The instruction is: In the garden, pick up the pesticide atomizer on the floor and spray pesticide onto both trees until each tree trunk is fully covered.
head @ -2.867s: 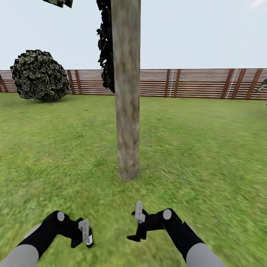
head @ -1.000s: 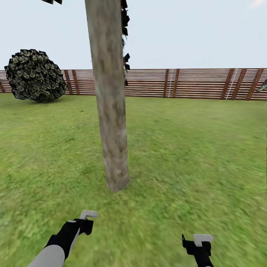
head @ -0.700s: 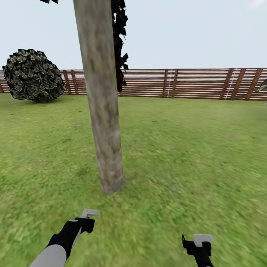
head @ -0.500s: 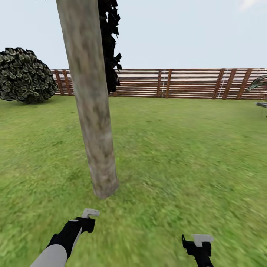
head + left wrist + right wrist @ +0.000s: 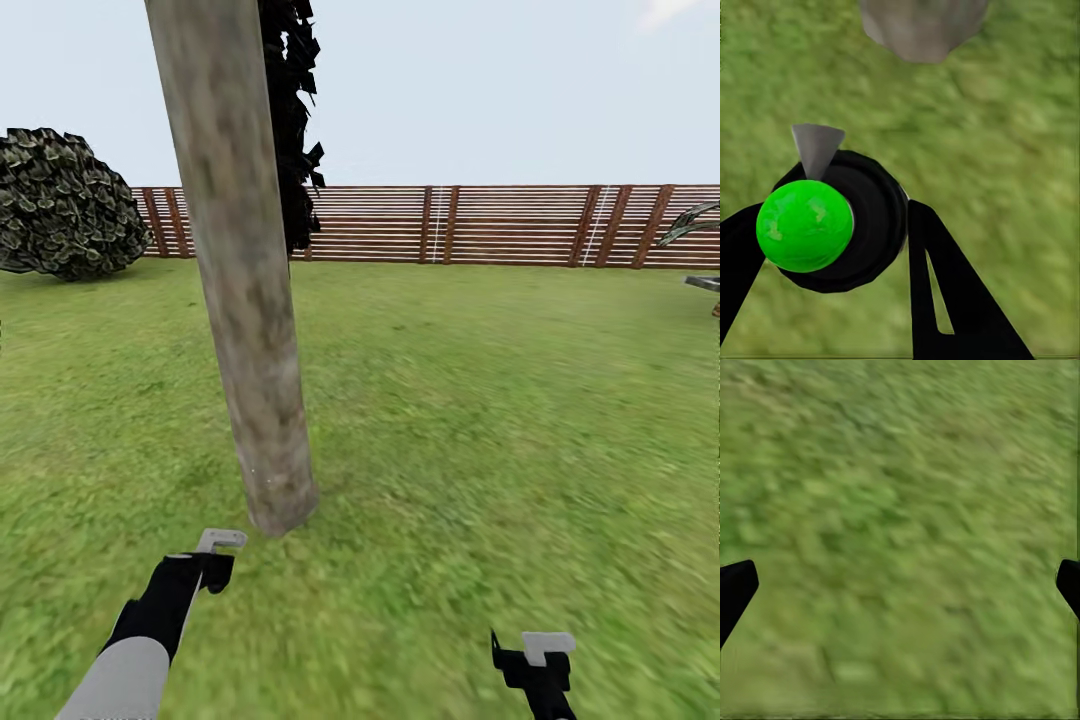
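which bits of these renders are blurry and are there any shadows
Head view: grass smeared near the camera, trunk bark soft, fence slats crisp; no cast shadow at the trunk's base, flat light. Left wrist view: green atomizer sharp-edged, grass blurred. Right wrist view: blurred grass, dark fingertips at the edges.

no readable text, labels or numbers anywhere.
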Available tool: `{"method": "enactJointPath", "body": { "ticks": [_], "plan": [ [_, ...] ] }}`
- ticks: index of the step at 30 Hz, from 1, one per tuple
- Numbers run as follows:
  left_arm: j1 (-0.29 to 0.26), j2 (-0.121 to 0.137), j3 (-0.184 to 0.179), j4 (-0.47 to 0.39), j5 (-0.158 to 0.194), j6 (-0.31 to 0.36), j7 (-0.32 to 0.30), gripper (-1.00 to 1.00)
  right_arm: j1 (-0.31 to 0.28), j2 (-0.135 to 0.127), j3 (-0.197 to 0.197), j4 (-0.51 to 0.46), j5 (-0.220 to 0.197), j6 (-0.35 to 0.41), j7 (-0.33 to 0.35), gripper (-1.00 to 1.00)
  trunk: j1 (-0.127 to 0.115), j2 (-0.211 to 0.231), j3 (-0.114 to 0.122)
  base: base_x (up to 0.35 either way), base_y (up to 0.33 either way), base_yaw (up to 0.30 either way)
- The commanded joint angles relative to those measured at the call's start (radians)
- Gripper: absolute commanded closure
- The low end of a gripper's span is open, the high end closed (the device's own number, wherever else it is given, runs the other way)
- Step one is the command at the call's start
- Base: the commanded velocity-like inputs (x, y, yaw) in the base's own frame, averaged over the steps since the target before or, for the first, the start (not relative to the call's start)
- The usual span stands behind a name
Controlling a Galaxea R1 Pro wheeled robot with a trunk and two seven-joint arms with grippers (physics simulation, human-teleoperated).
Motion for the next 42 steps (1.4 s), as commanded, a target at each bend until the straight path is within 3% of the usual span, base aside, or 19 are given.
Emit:
{"method": "enactJointPath", "body": {
  "ticks": [1,4,6,7,8,9,11,15,18,22,26,29,31,34,36,37,38,41,42],
  "plan": [
    [-0.003,-0.002,0.007,-0.003,-0.011,0.001,-0.01,1.0,-0.001,0.0,-0.006,0.001,0.011,-0.003,-0.005,-1.0,-0.001,0.0,-0.001,-0.277,0.0,0.0],
    [-0.074,-0.017,0.005,-0.002,-0.011,0.014,-0.021,1.0,-0.001,0.0,-0.006,0.001,0.011,-0.003,-0.004,-1.0,-0.001,0.0,-0.001,-0.137,0.0,0.0],
    [-0.115,-0.018,0.005,-0.002,-0.012,0.062,-0.071,1.0,-0.001,0.0,-0.006,0.001,0.011,-0.003,-0.004,-1.0,-0.001,0.0,-0.001,-0.011,0.0,0.0],
    [-0.165,0.014,0.003,-0.008,-0.024,0.125,-0.136,1.0,-0.001,0.0,-0.006,0.001,0.011,-0.003,-0.004,-1.0,-0.001,0.0,-0.001,0.0,0.0,0.0],
    [-0.168,0.076,0.002,-0.009,-0.03,0.129,-0.14,1.0,-0.001,-0.001,-0.006,0.001,0.011,-0.003,-0.004,-1.0,-0.001,0.0,-0.001,0.0,0.0,-0.189],
    [-0.167,0.098,0.002,-0.007,-0.031,0.132,-0.141,1.0,-0.001,-0.001,-0.006,0.001,0.011,-0.003,-0.004,-1.0,-0.001,0.0,-0.001,0.0,0.0,-0.238],
    [-0.165,0.109,-0.002,-0.005,-0.032,0.136,-0.145,1.0,-0.001,-0.001,-0.006,0.001,0.011,-0.003,-0.005,-1.0,-0.001,0.0,-0.001,0.0,0.0,-0.222],
    [-0.158,0.109,-0.144,-0.001,-0.027,0.161,-0.236,1.0,-0.001,-0.001,-0.005,0.001,0.011,-0.003,-0.006,-1.0,-0.001,0.0,-0.001,0.0,0.0,-0.039],
    [-0.154,0.114,-0.175,-0.001,-0.025,0.169,-0.258,1.0,-0.001,-0.001,-0.006,0.001,0.011,-0.003,-0.006,-1.0,-0.001,0.0,-0.001,0.0,0.0,-0.004],
    [-0.077,0.135,-0.179,-0.009,-0.025,0.142,-0.27,1.0,-0.001,-0.001,-0.005,0.001,0.011,-0.003,-0.006,-1.0,-0.001,0.0,-0.001,0.0,0.0,0.0],
    [-0.057,0.12,-0.179,-0.011,-0.025,0.114,-0.254,1.0,-0.001,-0.001,-0.005,0.001,0.011,-0.003,-0.006,-1.0,-0.001,0.0,-0.001,0.0,0.0,0.0],
    [-0.055,0.046,-0.175,-0.02,-0.026,0.114,-0.206,1.0,-0.001,-0.001,-0.005,0.001,0.011,-0.003,-0.006,-1.0,-0.001,0.0,-0.001,0.0,0.0,0.0],
    [-0.055,0.0,-0.171,-0.023,-0.025,0.114,-0.121,1.0,-0.001,-0.001,-0.005,0.001,0.011,-0.003,-0.006,-1.0,-0.001,0.0,-0.001,0.0,0.0,0.0],
    [-0.055,0.007,-0.158,-0.023,-0.003,0.115,-0.107,1.0,-0.001,-0.001,-0.005,0.001,0.011,-0.003,-0.006,-1.0,-0.001,0.0,-0.001,0.0,0.0,0.0],
    [-0.054,0.046,-0.11,-0.023,0.04,0.117,-0.106,1.0,-0.001,-0.001,-0.005,0.001,0.011,-0.003,-0.006,-1.0,-0.001,0.0,-0.001,0.0,0.0,0.0],
    [-0.054,0.082,-0.09,-0.021,0.058,0.117,-0.105,1.0,-0.001,-0.001,-0.005,0.001,0.011,-0.002,-0.006,-1.0,-0.001,0.0,-0.001,0.0,0.0,0.0],
    [-0.054,0.095,-0.089,-0.022,0.062,0.116,-0.102,1.0,-0.001,-0.001,-0.005,0.001,0.011,-0.002,-0.006,-1.0,-0.001,0.0,-0.001,0.0,0.0,0.0],
    [-0.054,0.098,-0.088,-0.024,0.063,0.117,-0.098,1.0,-0.001,0.0,-0.005,0.001,0.012,-0.001,-0.006,-1.0,-0.001,0.0,-0.001,0.0,0.0,0.0],
    [-0.056,0.086,-0.092,-0.024,0.065,0.119,-0.099,1.0,-0.001,0.0,-0.005,0.001,0.012,-0.001,-0.006,-1.0,-0.001,0.0,-0.001,0.0,0.0,0.0]
  ]
}}
